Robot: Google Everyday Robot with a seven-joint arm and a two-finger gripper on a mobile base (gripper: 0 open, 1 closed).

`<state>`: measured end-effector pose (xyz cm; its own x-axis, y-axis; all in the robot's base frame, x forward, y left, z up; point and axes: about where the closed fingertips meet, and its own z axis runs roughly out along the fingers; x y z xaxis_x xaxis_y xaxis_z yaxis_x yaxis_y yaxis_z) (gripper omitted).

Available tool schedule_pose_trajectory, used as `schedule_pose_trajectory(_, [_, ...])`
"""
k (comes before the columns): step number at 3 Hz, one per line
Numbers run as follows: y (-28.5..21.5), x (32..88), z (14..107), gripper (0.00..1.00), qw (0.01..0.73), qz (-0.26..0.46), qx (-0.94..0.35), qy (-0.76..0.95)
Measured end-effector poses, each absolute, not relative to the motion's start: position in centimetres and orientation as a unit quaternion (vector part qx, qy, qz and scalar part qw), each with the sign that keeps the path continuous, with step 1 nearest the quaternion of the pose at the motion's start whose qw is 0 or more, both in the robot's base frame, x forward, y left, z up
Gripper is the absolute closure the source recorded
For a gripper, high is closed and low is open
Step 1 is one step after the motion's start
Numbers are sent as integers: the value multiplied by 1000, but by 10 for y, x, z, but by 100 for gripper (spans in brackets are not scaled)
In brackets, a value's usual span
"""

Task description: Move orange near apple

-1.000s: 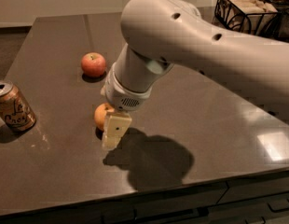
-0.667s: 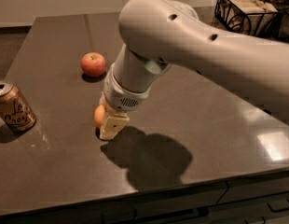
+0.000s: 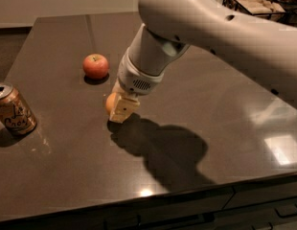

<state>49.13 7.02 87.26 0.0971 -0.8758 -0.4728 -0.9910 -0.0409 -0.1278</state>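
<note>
The orange point(image 3: 109, 103) is a yellow-orange fruit mostly hidden behind my gripper's pale fingers point(image 3: 123, 110), with only its left side showing. My gripper point(image 3: 119, 107) is shut on it, low over the dark table point(image 3: 67, 166) near the middle. The apple point(image 3: 96, 66) is red-pink with a short stem and sits on the table up and to the left of the gripper, about a hand's width from the orange. The big white arm reaches in from the upper right.
A brown soda can point(image 3: 13, 110) stands tilted near the table's left edge. A dark wire basket point(image 3: 254, 3) sits at the back right corner. The table's front edge runs along the bottom, with drawers below.
My gripper with the orange has moved back and slightly right, closer to the apple. The apple and the can have stayed put.
</note>
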Motion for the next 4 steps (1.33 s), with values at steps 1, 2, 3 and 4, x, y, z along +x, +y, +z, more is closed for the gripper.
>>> schedule_pose_trajectory(1, [58,535,889,100,232,135,-664,698])
schedule_pose_trajectory(2, [52,577,902,100,245,134,-622,732])
schedule_pose_trajectory(3, [55,608,903,100,251,130,-588,758])
schedule_pose_trajectory(4, [64,628,901,100,254,124,-565,775])
